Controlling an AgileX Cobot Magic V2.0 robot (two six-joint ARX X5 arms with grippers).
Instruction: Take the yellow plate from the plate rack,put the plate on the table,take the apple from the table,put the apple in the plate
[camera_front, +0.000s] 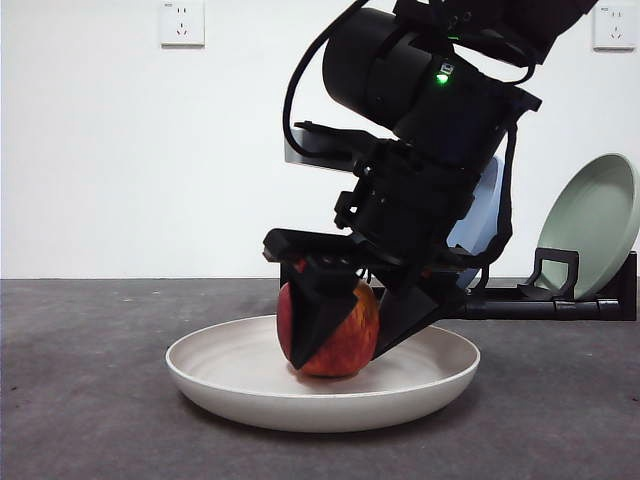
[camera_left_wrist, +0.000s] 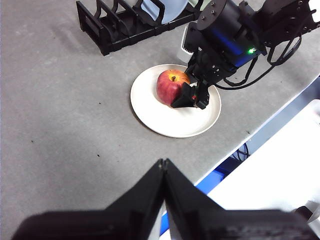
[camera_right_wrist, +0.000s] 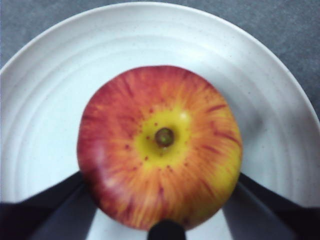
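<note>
The cream-yellow plate lies flat on the dark grey table. The red, yellow-streaked apple stands stem up in the plate's middle, its underside on the plate. My right gripper reaches down over the apple. Its two black jaws are opening at the apple's opposite sides. My left gripper hangs shut and empty, high above the table's near edge and well away from the plate.
The black plate rack stands behind the plate at the right. It holds a pale green plate and a blue plate, the blue one partly behind the arm. Beside the table edge is a white surface.
</note>
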